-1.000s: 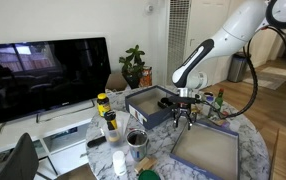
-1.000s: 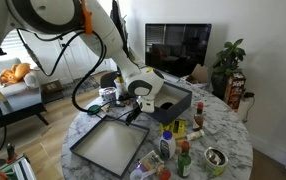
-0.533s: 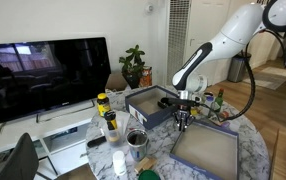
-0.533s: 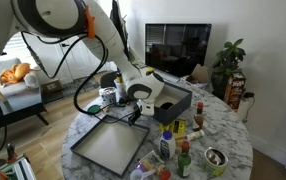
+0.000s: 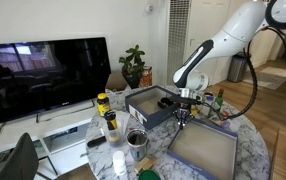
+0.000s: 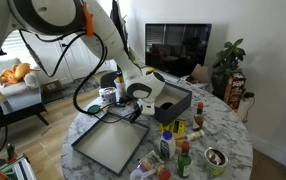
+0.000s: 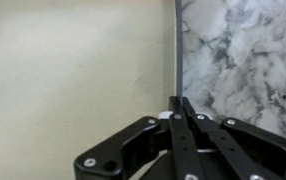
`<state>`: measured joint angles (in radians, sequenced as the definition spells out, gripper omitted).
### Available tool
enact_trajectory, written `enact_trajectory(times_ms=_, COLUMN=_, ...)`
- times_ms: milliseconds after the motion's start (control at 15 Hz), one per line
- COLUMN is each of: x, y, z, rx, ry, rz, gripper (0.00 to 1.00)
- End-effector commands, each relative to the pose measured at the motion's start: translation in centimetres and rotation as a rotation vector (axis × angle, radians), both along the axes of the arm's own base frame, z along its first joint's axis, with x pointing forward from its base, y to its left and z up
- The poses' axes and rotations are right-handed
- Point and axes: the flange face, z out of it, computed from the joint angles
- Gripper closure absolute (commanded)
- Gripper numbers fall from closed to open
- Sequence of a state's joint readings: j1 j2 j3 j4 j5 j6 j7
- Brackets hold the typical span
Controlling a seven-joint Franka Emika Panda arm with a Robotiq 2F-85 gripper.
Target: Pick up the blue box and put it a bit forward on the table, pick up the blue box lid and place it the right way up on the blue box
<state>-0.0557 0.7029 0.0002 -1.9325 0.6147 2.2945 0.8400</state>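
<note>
The blue box lid [image 5: 205,150] [image 6: 108,145] lies inside-up on the table [image 5: 255,140] [image 6: 221,128], its pale inside showing. The deeper blue box [image 5: 146,105] [image 6: 173,100] stands just behind it. In both exterior views my gripper [image 5: 181,120] [image 6: 133,116] points down at the lid's rim on the side nearest the box. The wrist view has the gripper [image 7: 177,103] shut on the thin dark rim of the lid [image 7: 73,70], with marble table [image 7: 243,50] beyond the rim.
Yellow-capped bottles [image 5: 105,110] and a tin can [image 5: 136,138] stand beside the box. More bottles [image 6: 178,142] and a tin [image 6: 215,158] crowd the table's other side. A TV [image 5: 43,75] and a plant [image 5: 133,65] stand behind the table.
The jaws have gone from wide open to shut on the lid's rim. The arm has barely moved.
</note>
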Motion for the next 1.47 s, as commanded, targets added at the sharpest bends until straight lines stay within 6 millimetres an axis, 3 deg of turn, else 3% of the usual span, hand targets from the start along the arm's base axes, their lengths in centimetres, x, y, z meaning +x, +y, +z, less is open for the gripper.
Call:
enact_trajectory(times_ms=0, x=-3.3, y=-0.4, z=3.5, rx=0.04, ry=-0.054, rz=0.0, gripper=0.99)
enact_trajectory(times_ms=400, x=-7.3, y=0.2, z=10.9, rx=0.077, ry=-0.251, rz=0.016, gripper=0.99)
enact_trajectory(times_ms=933, x=-10.4, y=1.7, z=21.3, rx=0.036, ry=-0.673, rz=0.011, gripper=0.99)
enact_trajectory(times_ms=1000, x=-8.1, y=1.0, z=19.4, rx=0.061, ry=-0.592, rz=-0.003, gripper=0.99)
enact_trajectory(times_ms=1133, x=-8.3, y=1.3, z=20.5, rx=0.058, ry=-0.617, rz=0.002, gripper=0.97)
enact_trajectory(times_ms=1400, x=-7.4, y=1.0, z=20.0, rx=0.047, ry=-0.626, rz=-0.01, gripper=0.99)
